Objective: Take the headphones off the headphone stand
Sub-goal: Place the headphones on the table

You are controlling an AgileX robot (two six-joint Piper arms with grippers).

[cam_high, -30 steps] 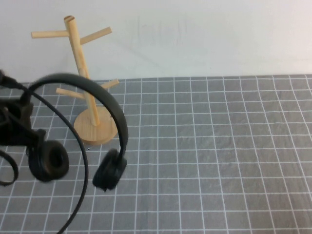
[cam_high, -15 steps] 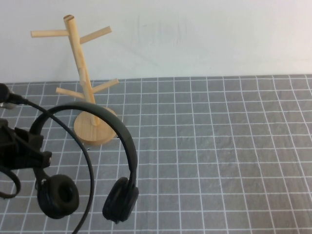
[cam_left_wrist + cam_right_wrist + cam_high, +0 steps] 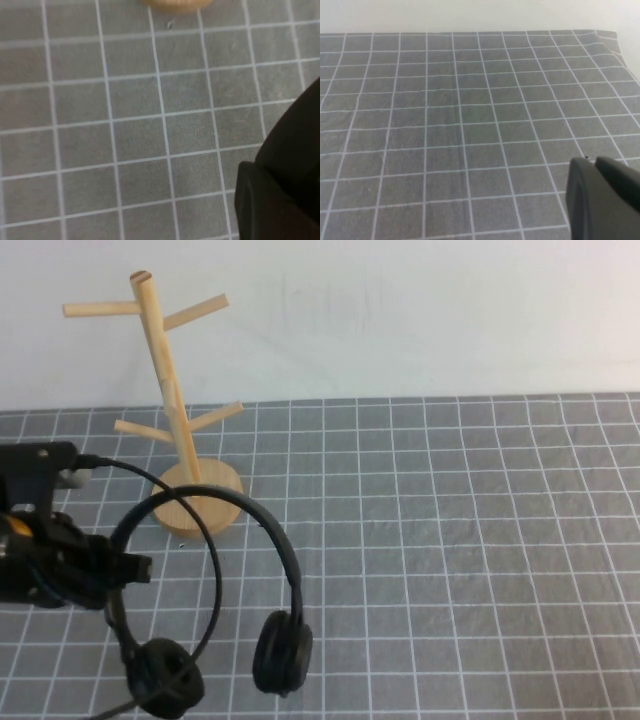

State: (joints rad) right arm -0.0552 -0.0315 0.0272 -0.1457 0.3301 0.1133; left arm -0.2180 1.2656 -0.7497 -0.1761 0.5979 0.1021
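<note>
Black headphones (image 3: 215, 585) hang clear of the wooden stand (image 3: 170, 410), off its pegs, toward the front left corner of the grey gridded mat (image 3: 450, 540). Left gripper (image 3: 120, 568) sits by the mat's left edge, clenched on the headband's left side, ear cups dangling low. Best to lower slowly so both cups land together, then let go without snagging the thin black cable (image 3: 205, 560) looping across the band. Plenty of bare mat toward centre and right; front edge close under the cups. Right gripper (image 3: 602, 200) unseen from above, over bare mat; shut and empty.
</note>
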